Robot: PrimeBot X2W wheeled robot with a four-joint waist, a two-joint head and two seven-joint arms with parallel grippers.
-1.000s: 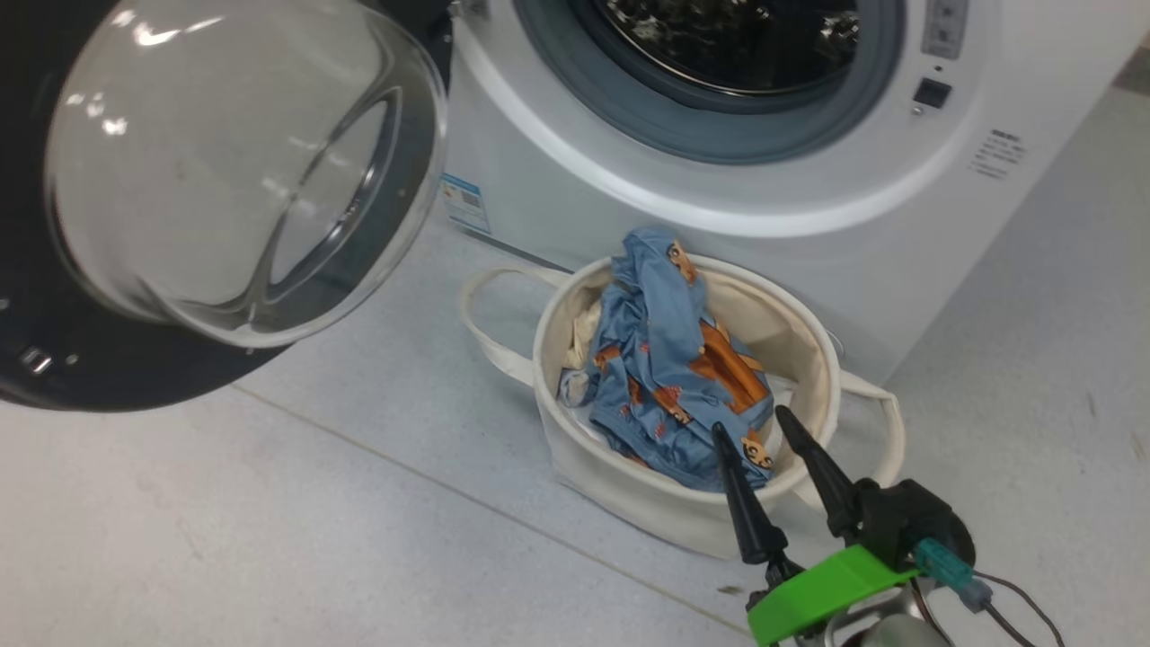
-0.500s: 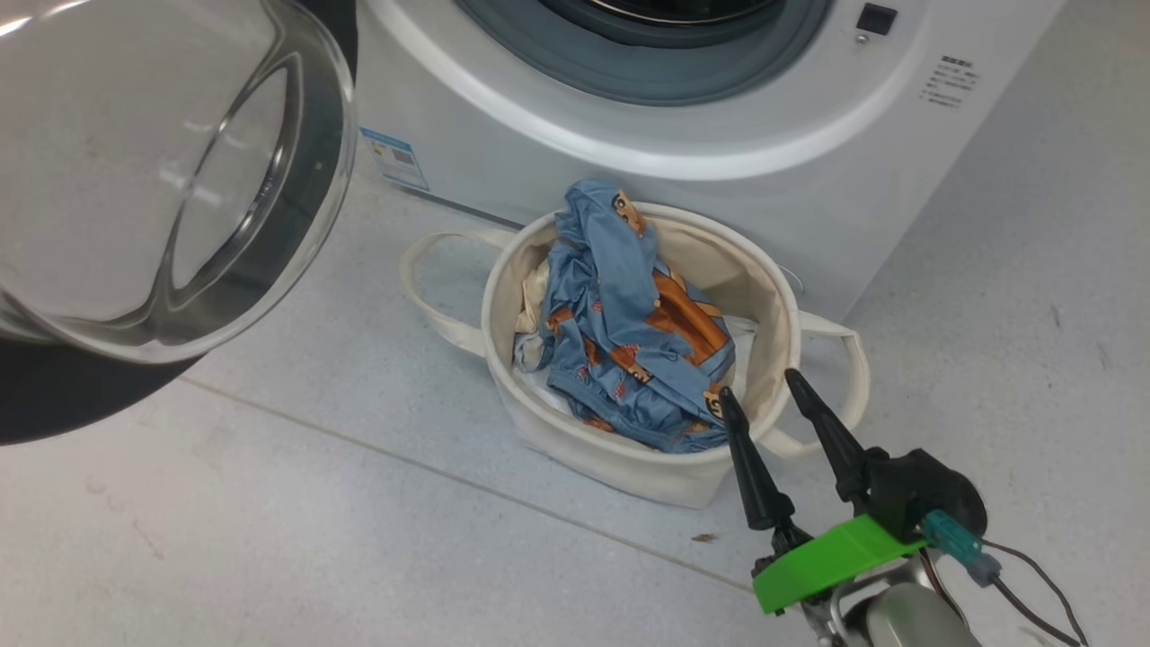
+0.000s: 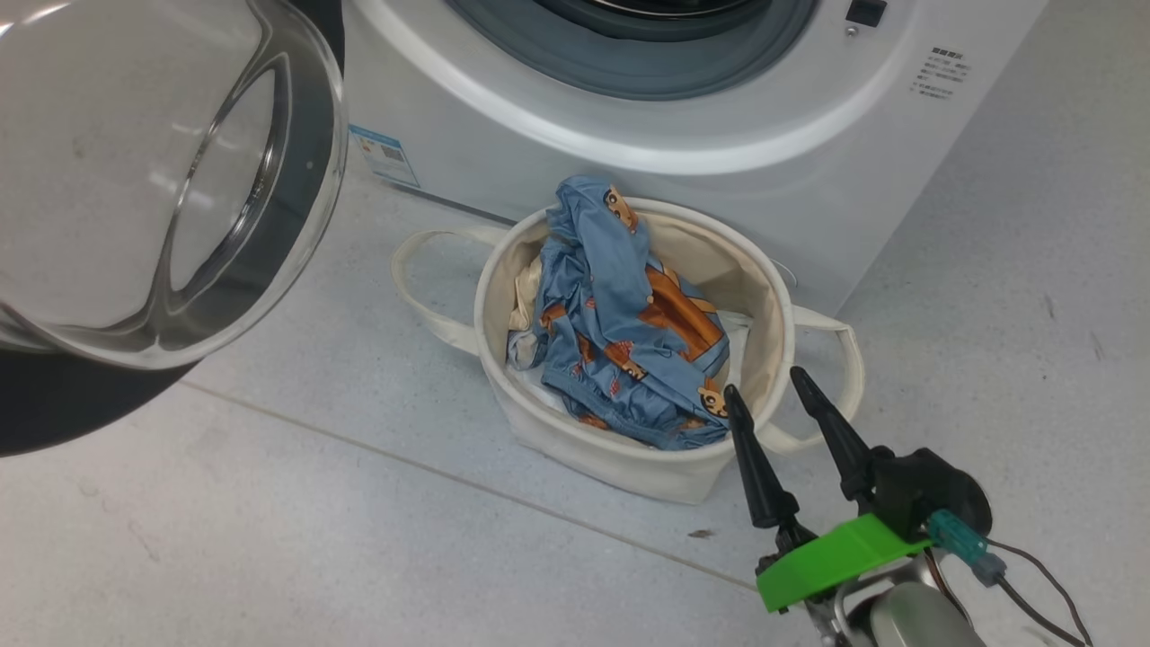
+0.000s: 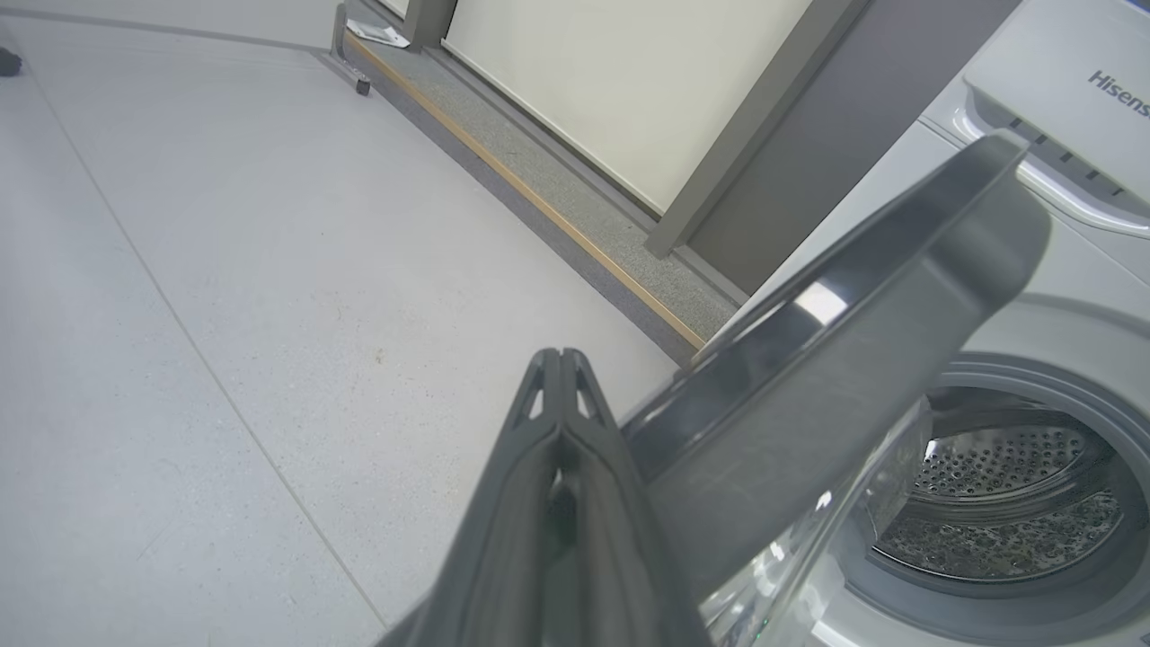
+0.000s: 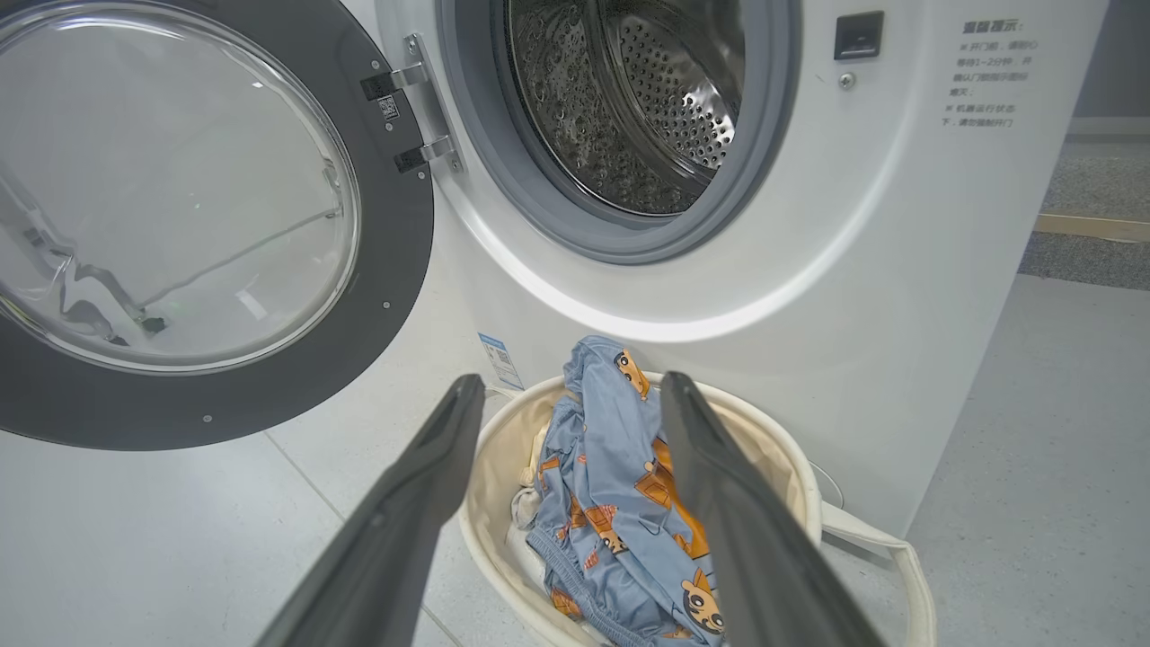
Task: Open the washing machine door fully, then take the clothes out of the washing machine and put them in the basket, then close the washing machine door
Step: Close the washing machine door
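Right gripper [image 3: 762, 381] hung spread wide and empty, its two dark fingers poised just above the near rim of the basket [image 3: 629, 467], nothing between them! Left gripper [image 4: 561, 358] was pressed tight together, pinching nothing, tucked in at the outer side of the washing machine door [image 5: 180, 207], right by its black rim. Whether it actually touched could not be told.

And the clothes [image 3: 620, 332]? Down in the basket, the blue bear-print piece heaped on top with a cream one peeking out beside it. The basket itself sat on the floor [image 3: 269, 539], hard against the front of the washing machine [image 3: 701, 144]. What showed of the drum [image 5: 629, 108] looked bare, so the unloading seemed done, and shutting the wide-open door looked like the step in hand.

To do it well, the closed left fingers would want to push on the rim far from the hinges [image 5: 422, 117], where leverage would be best, and follow the door's arc rather than shove straight. A slow, steady swing, then a firm last press so the catch [image 5: 855, 34] took.

One worry was that blue peak. It stood above the basket's rim, close under the opening, and might brush the swinging door. The right arm would do best held back, clear of the door's path.
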